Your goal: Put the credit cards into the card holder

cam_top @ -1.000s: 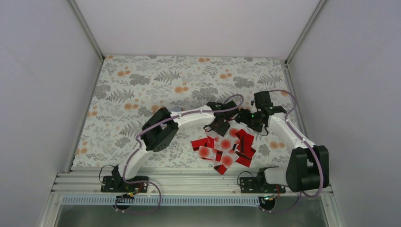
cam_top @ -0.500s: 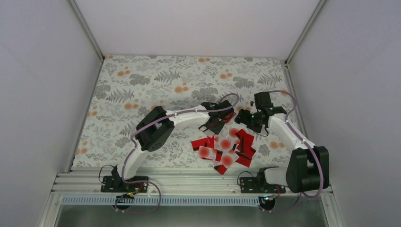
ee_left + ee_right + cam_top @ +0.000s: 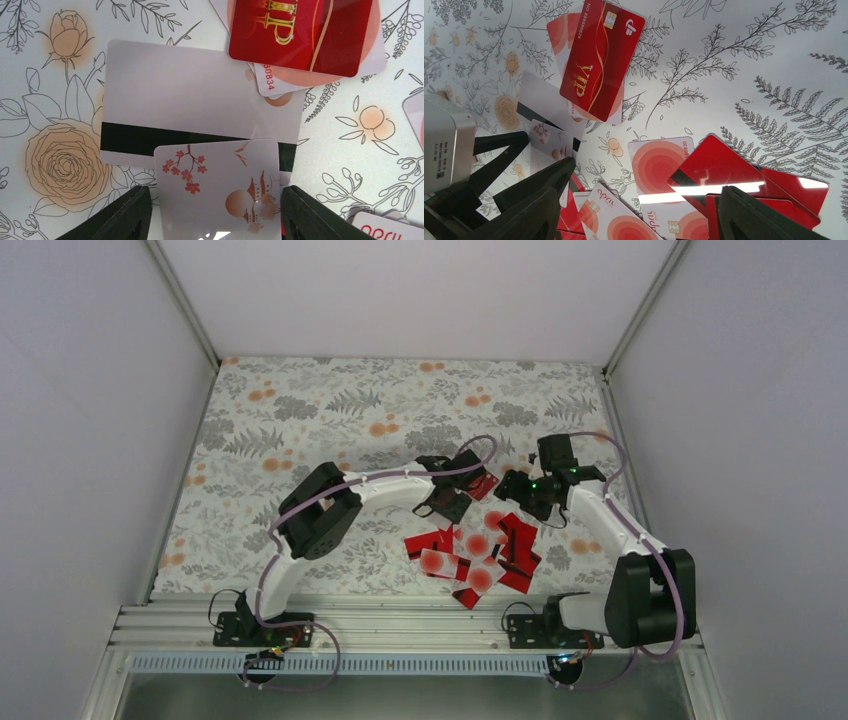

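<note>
Credit cards lie in a loose heap on the flowered table, near the front edge and right of the middle. Red ones with a black stripe are mixed with white ones bearing a red round blot. A few more lie just beyond the heap, between the tips of the two arms. There a red card with gold lettering rests on a white blotted card, whose corner overlaps a plain white striped card. A blossom card, white with a printed branch, lies across the near edge of the striped one. The left gripper stands over it with one finger close against each side. I cannot tell whether it is pinching the card or only straddling it. The right gripper hangs just to the right, above the far end of the heap. Its fingers are spread wide over cards lying flat on the table, a white ringed card and red ones beside it.
</note>
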### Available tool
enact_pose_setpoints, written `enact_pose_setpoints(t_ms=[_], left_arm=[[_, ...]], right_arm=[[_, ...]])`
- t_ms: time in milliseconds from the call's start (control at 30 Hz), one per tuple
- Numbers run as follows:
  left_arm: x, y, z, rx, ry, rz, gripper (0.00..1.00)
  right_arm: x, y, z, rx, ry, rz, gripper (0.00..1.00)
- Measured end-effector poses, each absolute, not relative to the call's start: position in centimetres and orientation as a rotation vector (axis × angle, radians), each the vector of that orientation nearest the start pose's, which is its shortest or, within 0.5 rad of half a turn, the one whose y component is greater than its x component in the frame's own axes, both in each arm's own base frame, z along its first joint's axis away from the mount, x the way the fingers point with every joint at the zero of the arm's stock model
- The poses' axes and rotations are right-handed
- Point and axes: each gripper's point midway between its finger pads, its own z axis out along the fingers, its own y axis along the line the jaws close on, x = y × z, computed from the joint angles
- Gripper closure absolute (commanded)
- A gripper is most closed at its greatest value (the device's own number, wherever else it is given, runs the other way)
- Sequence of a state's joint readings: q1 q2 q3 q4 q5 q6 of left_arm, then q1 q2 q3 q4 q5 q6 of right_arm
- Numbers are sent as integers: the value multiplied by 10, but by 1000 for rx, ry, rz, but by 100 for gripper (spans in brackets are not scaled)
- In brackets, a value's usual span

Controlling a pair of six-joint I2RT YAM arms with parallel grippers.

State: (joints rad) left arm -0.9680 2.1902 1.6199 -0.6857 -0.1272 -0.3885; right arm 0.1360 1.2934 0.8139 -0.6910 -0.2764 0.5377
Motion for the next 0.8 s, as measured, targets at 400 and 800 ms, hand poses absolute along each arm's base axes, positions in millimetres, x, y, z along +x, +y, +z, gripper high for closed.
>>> enact_pose_setpoints(t_ms=[400,800], left_arm=[[299,-384,14,805,2681,-190,50],[303,-378,20,809,2718,-284,51]], right_arm=[[275,86,86,502,2762,566,20],[281,100,94,467,2730,684,20]])
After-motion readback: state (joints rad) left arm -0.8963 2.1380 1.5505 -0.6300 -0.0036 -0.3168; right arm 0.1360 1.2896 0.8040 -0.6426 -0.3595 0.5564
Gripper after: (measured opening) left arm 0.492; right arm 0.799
